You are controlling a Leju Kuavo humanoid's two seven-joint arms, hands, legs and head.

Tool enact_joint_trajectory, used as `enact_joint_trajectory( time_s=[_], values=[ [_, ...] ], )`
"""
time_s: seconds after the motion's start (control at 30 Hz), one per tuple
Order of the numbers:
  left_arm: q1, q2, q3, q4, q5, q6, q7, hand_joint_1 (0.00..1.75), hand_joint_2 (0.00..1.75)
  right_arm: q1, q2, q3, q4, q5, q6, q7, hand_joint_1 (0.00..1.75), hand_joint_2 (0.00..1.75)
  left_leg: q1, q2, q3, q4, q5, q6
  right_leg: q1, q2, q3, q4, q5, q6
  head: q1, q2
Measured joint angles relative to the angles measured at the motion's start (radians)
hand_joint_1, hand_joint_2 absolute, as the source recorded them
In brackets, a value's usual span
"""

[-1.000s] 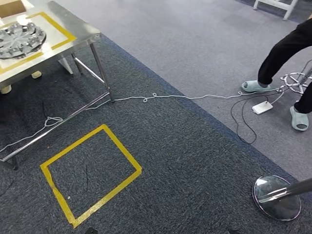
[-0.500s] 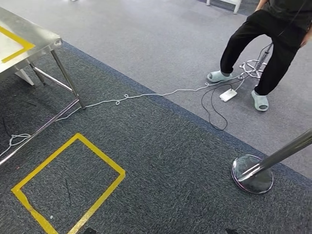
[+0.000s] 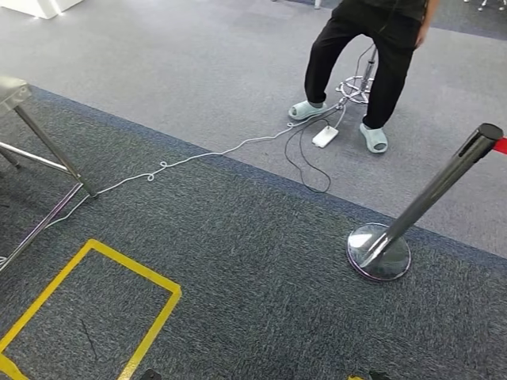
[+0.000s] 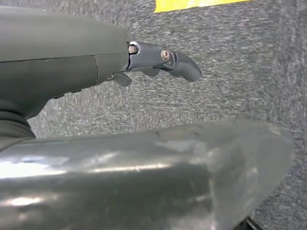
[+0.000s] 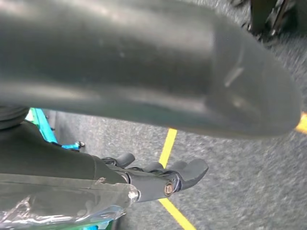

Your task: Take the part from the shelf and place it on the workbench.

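The steel workbench (image 3: 10,89) shows as one corner and its legs (image 3: 55,158) at the far left of the head view. My left hand (image 4: 152,55) hangs over dark grey carpet with its fingers stretched out and nothing in them. My right hand (image 5: 163,178) also hangs above the carpet, near a yellow tape line (image 5: 167,148). Its fingers are apart and lightly bent, and it holds nothing.
A yellow taped square (image 3: 152,317) lies on the dark carpet at the lower left. A chrome stanchion base (image 3: 379,252) with a leaning pole (image 3: 442,186) stands at the right. A person in black trousers (image 3: 383,63) stands at the back by a white cable (image 3: 197,156) and a power strip (image 3: 325,136).
The camera has swung to the right. The workbench with the round metal part on it has slid out at the left. The person and the stanchion now sit nearer the middle.
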Motion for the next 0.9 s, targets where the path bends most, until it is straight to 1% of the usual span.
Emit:
enact_joint_trajectory(
  time_s=[0.03,0.07,0.1,0.13,0.17,0.2,0.23,0.27,0.3,0.33,0.37,0.4,0.43,0.47,0.5,0.53,0.57,0.6,0.63,0.67,0.7,0.73,0.77,0.8,0.83,0.87,0.9],
  values=[
    [0.000,0.000,0.000,0.000,0.000,0.000,0.000,0.00,0.00,-0.001,0.000,0.000,0.000,0.000,-0.001,-0.002,0.00,0.00,0.003,-0.024,-0.020,0.048,-0.032,-0.006,-0.003,0.011,-0.002,-0.001,0.003,-0.005,-0.001,0.000],
    [0.000,0.000,0.000,0.000,0.000,0.000,0.000,0.00,0.00,-0.003,-0.001,0.000,0.000,0.000,-0.003,-0.004,0.00,0.00,0.006,-0.048,-0.051,0.118,-0.071,-0.010,-0.004,0.022,-0.005,-0.001,0.006,-0.009,-0.003,0.000],
    [0.001,0.000,0.000,0.000,0.000,0.000,0.000,0.00,0.00,-0.005,-0.001,0.000,0.000,0.000,-0.003,-0.006,0.00,0.00,0.009,-0.060,-0.088,0.199,-0.109,-0.014,-0.004,0.034,-0.008,-0.002,0.008,-0.012,-0.004,0.000],
    [0.001,0.000,0.000,0.000,0.000,0.000,0.000,0.00,0.00,-0.005,-0.001,0.000,0.000,0.000,-0.003,-0.007,0.00,0.00,0.010,-0.063,-0.120,0.266,-0.134,-0.015,-0.005,0.047,-0.010,-0.002,0.009,-0.014,-0.004,0.000],
    [0.002,0.000,0.000,0.000,0.000,0.000,0.000,0.00,0.00,-0.004,-0.001,0.000,0.000,0.000,-0.003,-0.007,0.00,0.00,0.012,-0.064,-0.140,0.304,-0.138,-0.016,-0.005,0.060,-0.011,-0.001,0.011,-0.014,-0.004,0.000],
    [0.002,0.000,0.000,0.000,0.000,0.000,0.000,0.00,0.00,-0.003,-0.001,0.000,0.000,0.000,-0.002,-0.007,0.00,0.00,0.013,-0.065,-0.140,0.299,-0.120,-0.016,-0.006,0.074,-0.012,-0.001,0.012,-0.013,-0.004,0.000],
    [0.002,0.000,0.000,0.000,0.000,0.000,0.000,0.00,0.00,-0.002,-0.001,0.000,0.000,0.000,-0.002,-0.007,0.00,0.00,0.014,-0.070,-0.122,0.255,-0.084,-0.015,-0.008,0.088,-0.012,-0.001,0.014,-0.012,-0.004,0.000],
    [0.001,0.000,0.000,0.000,0.000,0.001,0.000,0.00,0.00,-0.002,-0.001,0.000,0.000,0.000,-0.002,-0.008,0.00,0.00,0.016,-0.084,-0.090,0.186,-0.041,-0.014,-0.010,0.102,-0.012,-0.002,0.015,-0.009,-0.004,0.000],
    [0.001,0.000,0.000,0.000,0.000,0.001,0.000,0.00,0.00,-0.003,-0.001,0.000,0.001,0.000,-0.002,-0.008,0.00,0.00,0.019,-0.112,-0.058,0.112,-0.001,-0.013,-0.011,0.115,-0.014,0.000,0.017,-0.005,-0.005,0.000],
    [0.001,0.000,0.000,0.000,0.000,0.001,0.000,0.00,0.00,-0.005,-0.001,0.000,0.001,0.000,-0.003,-0.008,0.00,0.00,0.022,-0.138,-0.032,0.053,0.024,-0.012,-0.012,0.128,-0.019,0.002,0.019,-0.001,-0.005,0.000],
    [0.000,0.000,0.000,0.000,0.000,0.001,0.000,0.00,0.00,-0.005,-0.001,0.000,0.001,0.000,-0.003,-0.008,0.00,0.00,0.024,-0.159,-0.017,0.015,0.034,-0.011,-0.013,0.140,-0.026,0.004,0.022,0.005,-0.005,0.000],
    [-0.001,0.000,0.000,0.000,0.000,0.001,0.000,0.00,0.00,-0.005,-0.001,0.000,0.001,0.000,-0.003,-0.009,0.00,0.00,0.025,-0.167,-0.012,-0.002,0.033,-0.009,-0.014,0.151,-0.033,0.004,0.026,0.013,-0.005,0.000],
    [-0.003,0.000,0.000,0.000,0.000,0.001,0.000,0.00,0.00,-0.003,-0.001,0.000,0.001,0.000,-0.003,-0.009,0.00,0.00,0.026,-0.159,-0.011,-0.010,0.030,-0.005,-0.016,0.162,-0.040,0.002,0.030,0.020,-0.004,0.000],
    [-0.004,0.000,0.000,0.000,0.000,0.002,0.000,0.00,0.00,0.000,-0.001,0.000,0.001,0.000,-0.002,-0.009,0.00,0.00,0.026,-0.149,-0.010,-0.016,0.030,-0.001,-0.016,0.157,-0.046,0.003,0.031,0.026,-0.004,0.000],
    [-0.005,0.000,0.000,0.000,0.000,0.002,0.000,0.00,0.00,0.003,-0.001,0.000,0.001,0.000,-0.002,-0.009,0.00,0.00,0.026,-0.138,-0.008,-0.021,0.032,0.004,-0.014,0.136,-0.055,0.015,0.021,0.030,-0.002,0.000],
    [-0.004,0.000,0.000,0.000,0.000,0.002,0.000,0.00,0.00,0.002,-0.001,0.000,0.001,0.000,-0.002,-0.009,0.00,0.00,0.026,-0.125,-0.006,-0.025,0.035,0.008,-0.011,0.108,-0.073,0.052,-0.003,0.033,0.001,0.000],
    [-0.003,0.000,0.000,0.000,0.000,0.002,0.000,0.00,0.00,0.000,-0.001,0.000,0.001,0.001,-0.002,-0.009,0.00,0.00,0.024,-0.110,-0.005,-0.027,0.036,0.012,-0.009,0.076,-0.102,0.114,-0.038,0.035,0.004,0.000],
    [-0.002,0.000,0.000,0.000,0.001,0.002,0.000,0.00,0.00,-0.003,0.000,0.000,0.001,0.002,-0.002,-0.009,0.00,0.00,0.021,-0.095,-0.005,-0.028,0.036,0.015,-0.007,0.055,-0.138,0.194,-0.077,0.036,0.006,0.000],
    [0.000,0.000,0.000,0.000,0.001,0.002,0.000,0.00,0.00,-0.005,0.000,0.000,0.001,0.002,-0.002,-0.010,0.00,0.00,0.019,-0.079,-0.005,-0.028,0.036,0.016,-0.007,0.046,-0.172,0.271,-0.109,0.037,0.007,0.000],
    [0.000,0.000,0.000,0.000,0.002,0.002,0.000,0.00,0.00,-0.005,0.000,0.000,0.001,0.004,-0.002,-0.010,0.00,0.00,0.017,-0.065,-0.005,-0.027,0.036,0.017,-0.006,0.042,-0.193,0.321,-0.123,0.038,0.007,0.000],
    [-0.001,0.001,0.000,0.000,0.003,0.003,0.000,0.00,0.00,-0.004,0.001,0.000,0.001,0.005,-0.002,-0.010,0.00,0.00,0.016,-0.052,-0.004,-0.027,0.035,0.017,-0.006,0.040,-0.193,0.330,-0.119,0.037,0.007,0.000],
    [-0.001,0.001,0.000,0.000,0.004,0.003,0.000,0.00,0.00,-0.002,0.001,0.000,0.001,0.006,-0.002,-0.010,0.00,0.00,0.016,-0.042,-0.003,-0.027,0.034,0.017,-0.006,0.037,-0.168,0.292,-0.095,0.036,0.007,0.000],
    [-0.002,0.001,0.000,0.000,0.004,0.003,0.000,0.00,0.00,-0.001,0.001,0.000,0.001,0.007,-0.002,-0.010,0.00,0.00,0.016,-0.033,-0.001,-0.027,0.033,0.015,-0.006,0.028,-0.126,0.219,-0.061,0.034,0.007,0.000],
    [-0.002,0.001,0.000,0.000,0.004,0.003,0.000,0.00,0.00,-0.002,0.001,0.000,0.001,0.008,-0.002,-0.011,0.00,0.00,0.014,-0.024,0.000,-0.027,0.031,0.011,-0.004,0.010,-0.079,0.139,-0.030,0.033,0.008,0.000],
    [-0.002,0.001,0.000,0.000,0.004,0.003,0.000,0.00,0.00,-0.004,0.002,0.000,0.001,0.008,-0.002,-0.011,0.00,0.00,0.012,-0.017,0.001,-0.024,0.028,0.007,-0.002,-0.006,-0.041,0.070,-0.009,0.030,0.007,0.000],
    [-0.002,0.002,0.000,0.000,0.003,0.003,0.000,0.00,0.00,-0.006,0.002,0.000,0.001,0.008,-0.002,-0.012,0.00,0.00,0.010,-0.011,0.000,-0.022,0.028,0.003,0.000,-0.018,-0.019,0.030,0.002,0.026,0.006,0.000],
    [-0.002,0.003,0.000,0.000,0.003,0.003,0.000,0.00,0.00,-0.007,0.003,0.000,0.001,0.008,-0.001,-0.013,0.00,0.00,0.007,-0.006,-0.001,-0.020,0.028,0.000,0.002,-0.022,-0.013,0.015,0.003,0.023,0.005,0.000]
  ],
)
